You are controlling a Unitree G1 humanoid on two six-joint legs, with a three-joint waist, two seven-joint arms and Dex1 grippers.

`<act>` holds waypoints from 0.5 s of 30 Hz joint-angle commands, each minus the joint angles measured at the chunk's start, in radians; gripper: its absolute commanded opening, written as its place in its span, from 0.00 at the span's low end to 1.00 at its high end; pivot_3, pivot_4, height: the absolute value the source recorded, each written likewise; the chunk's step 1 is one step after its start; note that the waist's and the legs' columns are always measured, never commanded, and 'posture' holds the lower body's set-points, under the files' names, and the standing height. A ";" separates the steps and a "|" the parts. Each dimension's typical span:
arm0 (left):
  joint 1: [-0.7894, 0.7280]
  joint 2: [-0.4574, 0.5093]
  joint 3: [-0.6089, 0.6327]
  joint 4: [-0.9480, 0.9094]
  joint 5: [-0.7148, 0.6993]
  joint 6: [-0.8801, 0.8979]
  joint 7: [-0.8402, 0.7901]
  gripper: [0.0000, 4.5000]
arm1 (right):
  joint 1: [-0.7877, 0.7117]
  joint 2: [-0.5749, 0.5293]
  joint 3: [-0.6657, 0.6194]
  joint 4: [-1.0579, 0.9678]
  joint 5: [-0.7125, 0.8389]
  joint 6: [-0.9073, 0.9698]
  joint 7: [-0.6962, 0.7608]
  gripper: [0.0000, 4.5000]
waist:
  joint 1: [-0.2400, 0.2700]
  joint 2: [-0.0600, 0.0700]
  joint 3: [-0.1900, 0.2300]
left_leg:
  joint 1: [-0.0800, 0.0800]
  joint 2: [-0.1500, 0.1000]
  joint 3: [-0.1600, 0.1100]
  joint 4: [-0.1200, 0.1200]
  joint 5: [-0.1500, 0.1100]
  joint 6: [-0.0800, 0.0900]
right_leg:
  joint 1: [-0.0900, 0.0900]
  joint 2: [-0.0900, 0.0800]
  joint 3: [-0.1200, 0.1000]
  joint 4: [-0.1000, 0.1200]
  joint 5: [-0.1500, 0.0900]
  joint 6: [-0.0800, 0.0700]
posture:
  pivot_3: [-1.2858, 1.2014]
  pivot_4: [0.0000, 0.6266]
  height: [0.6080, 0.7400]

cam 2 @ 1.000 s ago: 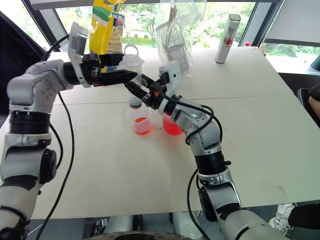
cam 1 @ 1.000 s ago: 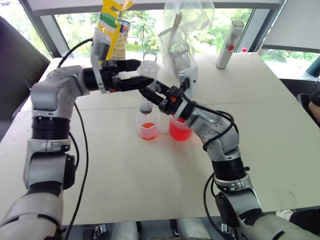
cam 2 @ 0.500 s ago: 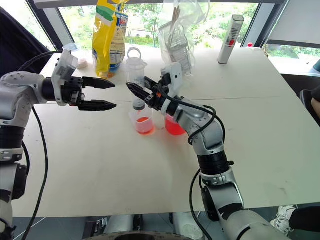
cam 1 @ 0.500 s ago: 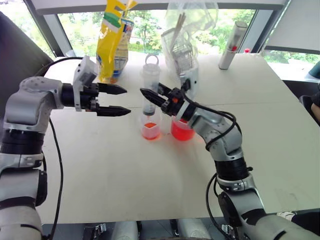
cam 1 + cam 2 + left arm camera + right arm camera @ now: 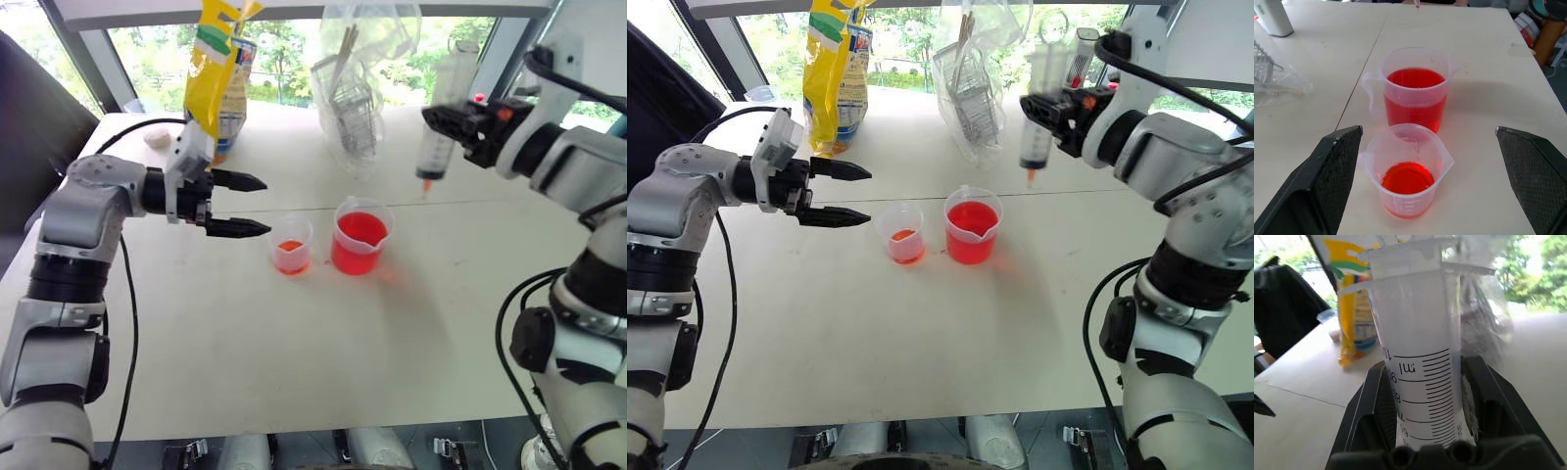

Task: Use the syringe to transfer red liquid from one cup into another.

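Note:
The syringe (image 5: 435, 119) hangs upright above the table's right side, its orange tip (image 5: 426, 182) pointing down, and my right gripper (image 5: 458, 121) is shut on its clear barrel (image 5: 1422, 367). The wider beaker (image 5: 359, 236) stands mid-table, more than half full of red liquid (image 5: 1415, 78). Just to its left is the small cup (image 5: 291, 244), holding a shallow layer of red liquid (image 5: 1407, 177). Left of the small cup my left gripper (image 5: 263, 204) hovers open and empty, and its black fingers (image 5: 1334, 166) frame both cups in the left wrist view.
A yellow snack bag (image 5: 217, 69) and a clear plastic bag of utensils (image 5: 355, 93) stand at the back of the white table (image 5: 294, 362). A white-grey tube (image 5: 1079, 54) rises behind the syringe. A small pale lump (image 5: 157, 139) lies at the far left.
My right gripper has lifted the syringe out of the small cup and swung it up and to the right. My left gripper drew back left from the syringe's top and sank a little.

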 commanded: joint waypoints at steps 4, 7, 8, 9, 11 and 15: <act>-0.048 -0.022 0.003 0.022 0.012 -0.053 -0.005 1.00 | 0.011 -0.089 0.145 0.237 0.014 0.092 0.003 0.32 | -0.001 0.001 0.000 | -0.001 0.000 0.001 0.000 0.000 0.001 | -0.001 0.001 0.001 -0.001 0.000 0.000 | 0.52 0.24 0.99; -0.039 -0.022 0.008 0.010 0.014 -0.057 0.002 1.00 | -0.007 -0.090 0.213 0.371 -0.034 0.090 0.026 0.32 | -0.001 0.001 0.000 | -0.001 0.000 0.001 0.000 -0.001 0.002 | -0.002 0.001 0.001 -0.001 0.000 0.000 | 0.52 0.24 0.99; -0.033 -0.018 0.012 0.001 0.011 -0.053 0.002 1.00 | -0.010 -0.090 0.233 0.408 -0.052 0.084 0.035 0.32 | 0.000 0.001 0.000 | -0.002 0.000 0.001 0.000 -0.001 0.002 | -0.002 0.001 0.001 -0.001 0.000 0.000 | 0.52 0.24 0.99; -0.025 -0.014 0.017 -0.011 0.009 -0.048 0.005 1.00 | -0.013 -0.088 0.261 0.459 -0.077 0.067 0.043 0.32 | 0.001 0.001 0.000 | -0.002 0.000 0.001 0.000 -0.001 0.002 | -0.002 0.001 0.001 -0.001 0.000 0.000 | 0.52 0.24 0.99; -0.016 -0.009 0.022 -0.027 0.006 -0.041 0.009 1.00 | -0.020 -0.088 0.301 0.519 -0.106 0.047 0.064 0.32 | 0.001 0.001 0.000 | -0.002 0.000 0.001 0.000 -0.001 0.002 | -0.002 0.001 0.001 -0.001 0.000 0.000 | 0.52 0.24 0.99; 0.012 0.002 0.033 -0.073 -0.008 -0.021 0.021 1.00 | -0.022 -0.081 0.392 0.636 -0.179 -0.025 0.111 0.32 | 0.000 0.001 0.001 | -0.002 0.000 0.001 0.000 -0.001 0.002 | -0.002 0.001 0.001 -0.001 0.000 0.000 | 0.52 0.24 0.99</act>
